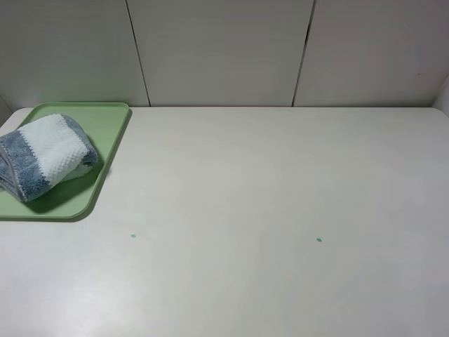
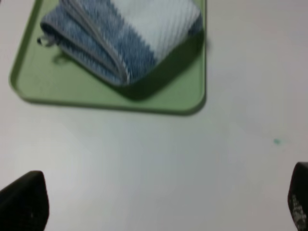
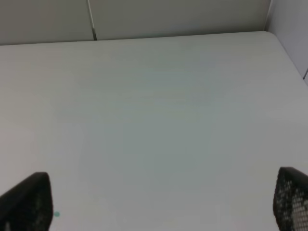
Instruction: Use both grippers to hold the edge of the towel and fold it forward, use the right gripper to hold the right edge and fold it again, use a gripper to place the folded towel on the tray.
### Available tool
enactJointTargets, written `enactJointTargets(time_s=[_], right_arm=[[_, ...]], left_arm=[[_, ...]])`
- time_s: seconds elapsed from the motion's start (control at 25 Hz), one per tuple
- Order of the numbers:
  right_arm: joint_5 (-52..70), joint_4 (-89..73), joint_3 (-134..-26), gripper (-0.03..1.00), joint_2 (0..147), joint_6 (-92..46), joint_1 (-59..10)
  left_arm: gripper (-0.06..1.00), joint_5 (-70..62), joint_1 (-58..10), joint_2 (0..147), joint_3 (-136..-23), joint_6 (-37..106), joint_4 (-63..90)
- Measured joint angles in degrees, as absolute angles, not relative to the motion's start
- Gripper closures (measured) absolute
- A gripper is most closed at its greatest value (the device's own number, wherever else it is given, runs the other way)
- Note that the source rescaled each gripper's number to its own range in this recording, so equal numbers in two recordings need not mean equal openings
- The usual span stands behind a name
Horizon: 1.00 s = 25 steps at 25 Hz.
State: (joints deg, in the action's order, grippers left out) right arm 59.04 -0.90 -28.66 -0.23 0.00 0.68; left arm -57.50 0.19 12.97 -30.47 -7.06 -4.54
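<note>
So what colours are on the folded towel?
The towel is white with blue-grey bands, lying on the green tray; the exterior high view shows it best.

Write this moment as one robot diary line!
towel: folded, on tray | left hand: open, empty | right hand: open, empty

A folded towel (image 1: 43, 156), blue-grey at its ends with a white waffle-textured band across the middle, is resting on the green tray (image 1: 105, 151). It is lying at an angle to the tray's edges, bunched into several layers, and its left end is possibly overhanging the tray's left rim, though this is cut off in view.
</note>
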Motion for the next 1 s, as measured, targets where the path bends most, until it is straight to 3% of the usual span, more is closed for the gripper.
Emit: enactJointTargets(time_s=[1.0], right_arm=[[59.0, -0.9, -28.7, -0.03, -0.2, 0.0, 0.7]], left_arm=[[-0.05, -60.9, 0.2, -0.4, -28.2, 12.1, 7.7]])
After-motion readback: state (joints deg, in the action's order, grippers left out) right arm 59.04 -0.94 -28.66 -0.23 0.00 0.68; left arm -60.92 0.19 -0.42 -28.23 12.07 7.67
